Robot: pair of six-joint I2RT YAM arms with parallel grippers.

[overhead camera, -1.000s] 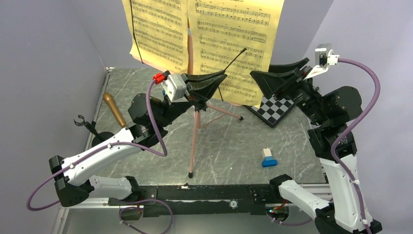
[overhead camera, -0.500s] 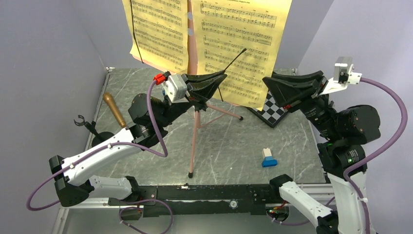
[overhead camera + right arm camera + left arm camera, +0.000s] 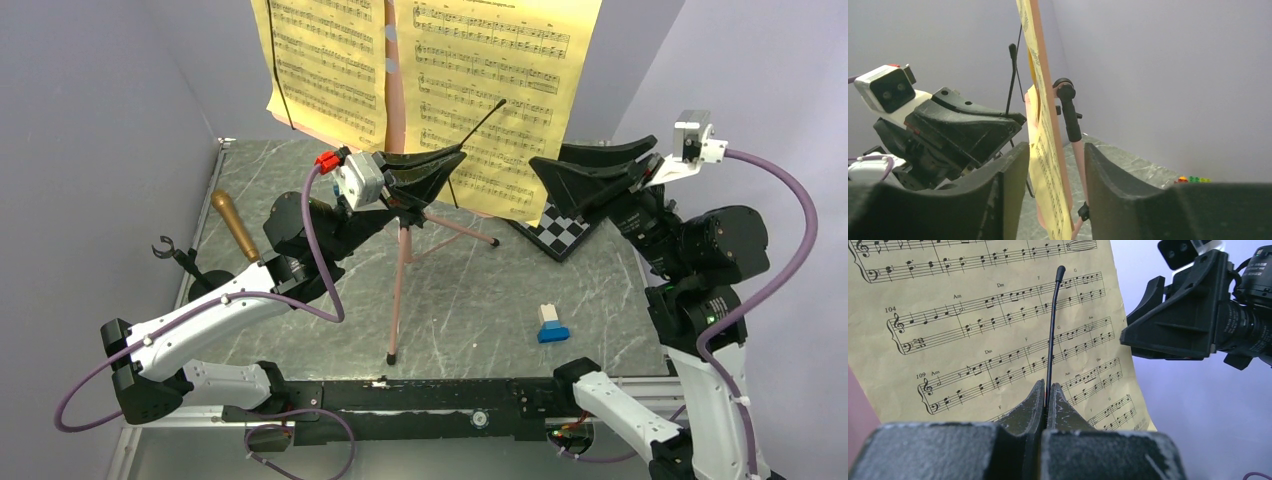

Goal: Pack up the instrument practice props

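Observation:
The pink tripod music stand (image 3: 398, 290) stands mid-table, its desk carrying two yellow sheet-music pages (image 3: 480, 60). My left gripper (image 3: 462, 151) is shut on the stand's thin black wire arm (image 3: 1050, 340) in front of the right page. At that page's right edge my right gripper (image 3: 1055, 165) is open. The page (image 3: 1045, 165) and the pink desk edge (image 3: 1048, 90) hang edge-on between its jaws, with a gap on both sides. The gold-brown microphone (image 3: 235, 225) lies at the left. Beside it is the black mic stand (image 3: 185, 265).
A black-and-white chessboard (image 3: 560, 232) leans at the back right, below my right gripper. A small blue-and-white toy brick car (image 3: 550, 323) sits near the front right. Another coloured brick toy (image 3: 1193, 179) lies by the far wall. Grey walls close in on three sides.
My right gripper pulled back to the right, then eased left again. The right page now sits a little further right on the desk. The left arm has not moved.

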